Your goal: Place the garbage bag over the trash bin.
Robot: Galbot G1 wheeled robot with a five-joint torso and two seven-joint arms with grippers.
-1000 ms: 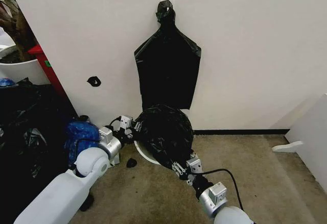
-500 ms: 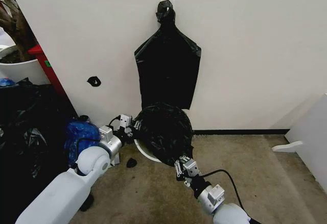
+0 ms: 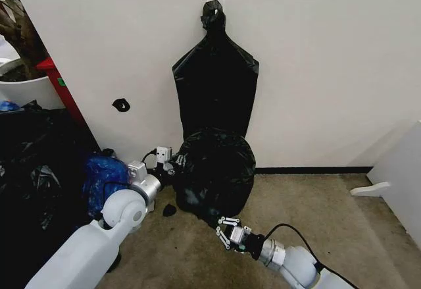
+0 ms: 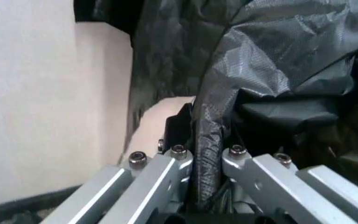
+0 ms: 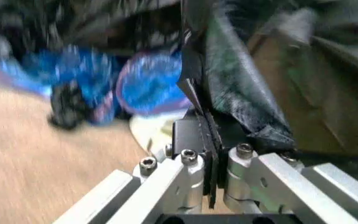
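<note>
Now garbage bag (image 3: 217, 170) hem pinched by left pincer (image 4: 207, 154), right pincer (image 5: 211, 140)

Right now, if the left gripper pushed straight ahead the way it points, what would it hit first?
The left gripper, shut on a fold of the thin glossy black garbage bag, would press further into that bag. The round white bin likely sits right behind, though depth is unclear.

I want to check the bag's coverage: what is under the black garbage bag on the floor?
The garbage bag drapes the whole trash bin; a sliver of white rim shows near the right gripper.
</note>
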